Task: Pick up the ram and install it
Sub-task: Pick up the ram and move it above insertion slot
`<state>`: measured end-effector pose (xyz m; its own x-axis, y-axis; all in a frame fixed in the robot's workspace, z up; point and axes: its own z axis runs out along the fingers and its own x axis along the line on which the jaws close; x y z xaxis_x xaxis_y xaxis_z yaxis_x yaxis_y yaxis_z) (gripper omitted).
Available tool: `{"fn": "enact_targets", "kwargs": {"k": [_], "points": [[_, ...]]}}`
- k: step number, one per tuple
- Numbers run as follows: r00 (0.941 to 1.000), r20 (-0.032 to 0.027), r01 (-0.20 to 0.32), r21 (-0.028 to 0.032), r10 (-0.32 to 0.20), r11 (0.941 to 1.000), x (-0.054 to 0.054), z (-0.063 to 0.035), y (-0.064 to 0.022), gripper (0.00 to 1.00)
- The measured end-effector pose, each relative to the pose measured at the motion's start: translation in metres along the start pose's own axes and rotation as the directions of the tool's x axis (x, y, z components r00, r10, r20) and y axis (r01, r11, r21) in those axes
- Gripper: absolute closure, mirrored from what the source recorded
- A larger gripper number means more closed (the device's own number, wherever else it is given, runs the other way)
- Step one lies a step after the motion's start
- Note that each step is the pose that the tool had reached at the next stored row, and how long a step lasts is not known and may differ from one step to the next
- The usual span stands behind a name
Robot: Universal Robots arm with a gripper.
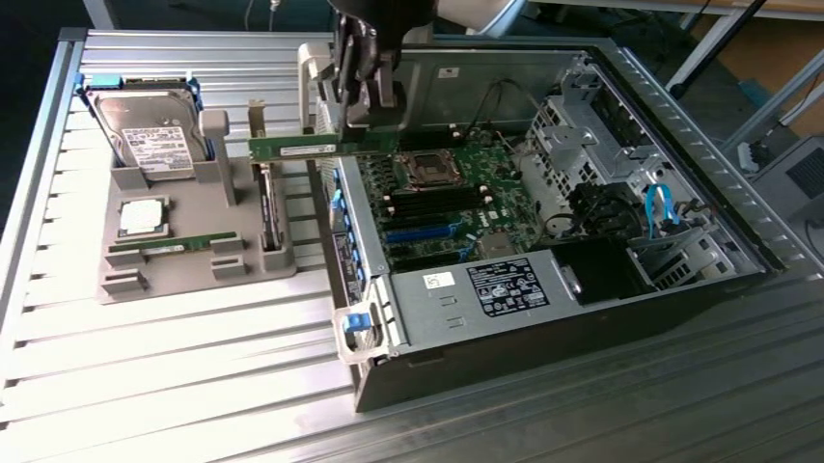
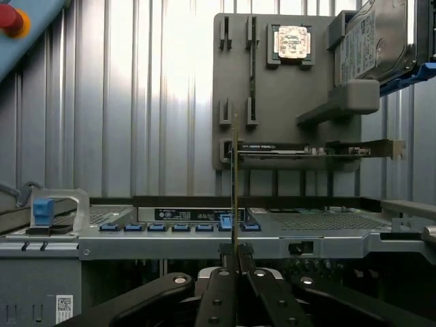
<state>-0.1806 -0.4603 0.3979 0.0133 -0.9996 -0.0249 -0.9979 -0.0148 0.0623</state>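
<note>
The ram (image 1: pixel 309 148) is off the table, level, held in the air partway along its length. It hangs over the open computer case's (image 1: pixel 554 386) wall nearest the grey fixture tray (image 1: pixel 180 275), one end pointing back toward the tray. In the wrist view the ram (image 2: pixel 235 184) shows edge-on as a thin line. The gripper (image 1: pixel 354 121) is clenched on the ram, fingers (image 2: pixel 221 286) pressed to both faces. Just beyond the stick inside the case lies the green motherboard (image 1: pixel 445 207) with its processor socket (image 1: pixel 425 169). On the tray, near the table's (image 1: pixel 193 367) far-left corner in the exterior view, sit a hard drive (image 1: pixel 154 135), a square silver processor chip (image 1: pixel 142 217), a second green memory stick (image 1: pixel 174 245) and a dark expansion card (image 1: pixel 266 212) standing in a slot.
</note>
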Motion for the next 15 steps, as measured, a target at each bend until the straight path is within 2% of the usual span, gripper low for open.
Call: {"fn": "enact_targets", "kwargs": {"k": [15], "points": [[1.0,0.0001,0.0,-0.0115,0.0,0.9999,0.001,-0.0031,-0.0455,0.88]]}}
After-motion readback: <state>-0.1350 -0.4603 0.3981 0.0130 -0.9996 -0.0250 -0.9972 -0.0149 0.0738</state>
